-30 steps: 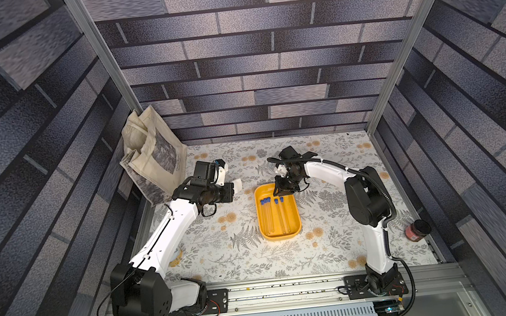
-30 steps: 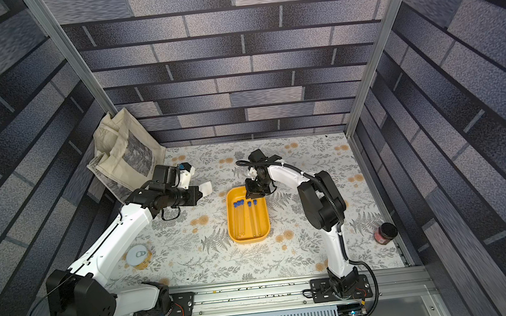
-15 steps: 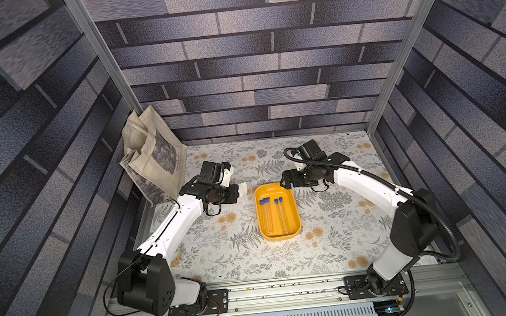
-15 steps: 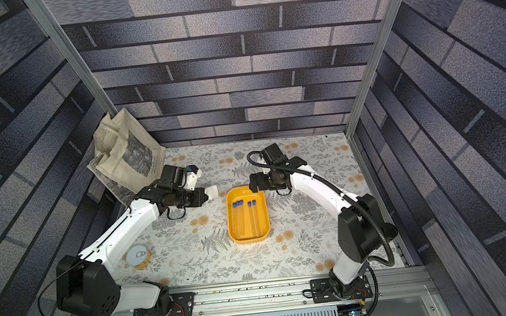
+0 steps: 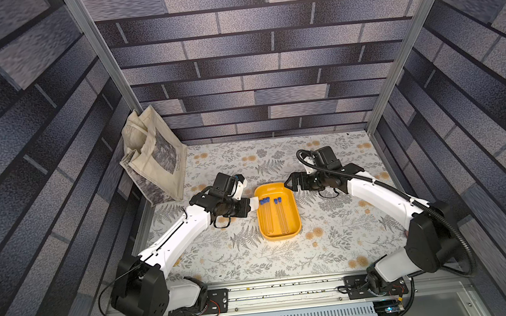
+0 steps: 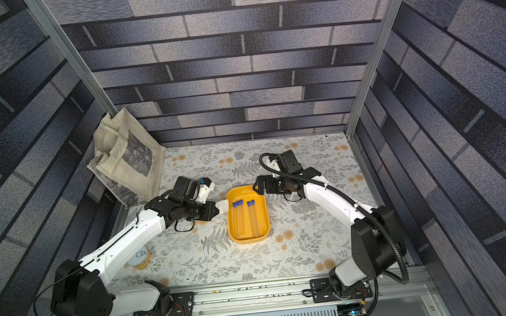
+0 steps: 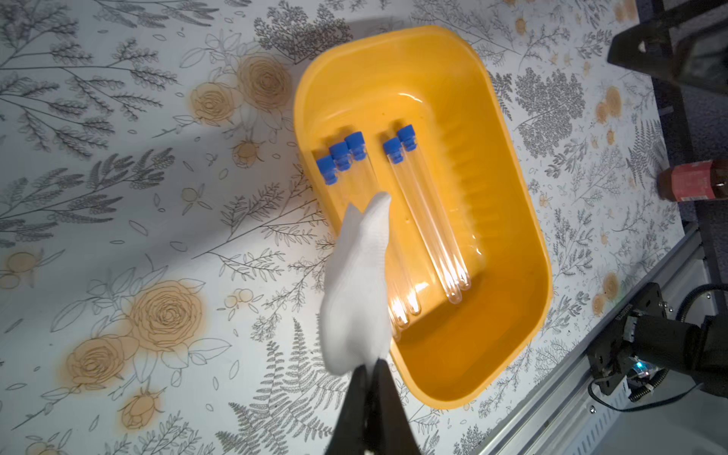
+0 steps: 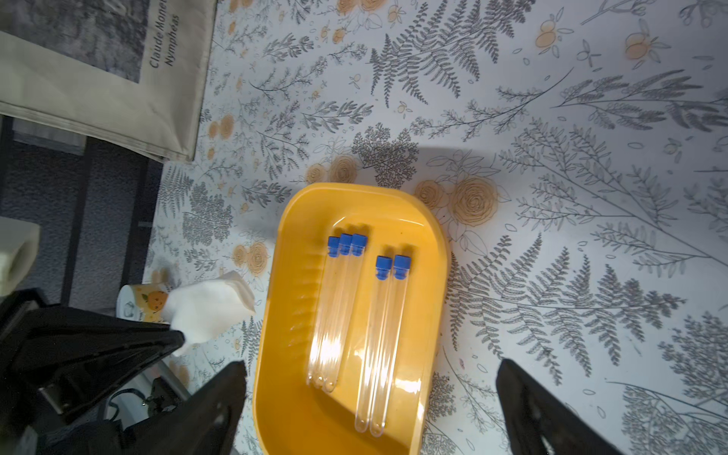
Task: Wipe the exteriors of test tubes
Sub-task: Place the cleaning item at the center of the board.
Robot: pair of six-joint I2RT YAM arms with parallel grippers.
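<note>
In both top views 5 test tubes (image 5: 282,217) lie in the yellow tray (image 5: 275,191) on the worktop (image 5: 333,246), caps toward 12 o'clock; in the left wrist view the left pincer (image 7: 370,364) is clamped on a white cloth (image 7: 356,283), probably ready to wipe; in the right wrist view the right pincer (image 8: 372,366) stands apart and empty, seemingly free to pick one.

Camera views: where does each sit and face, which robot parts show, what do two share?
Top views: overhead, looking down on yellow tray; left arm and right arm show.
Left wrist: on left arm, facing tray; left gripper pinching white cloth.
Right wrist: on right arm, facing tray; right gripper open.
Both wrists share the test tubes.
</note>
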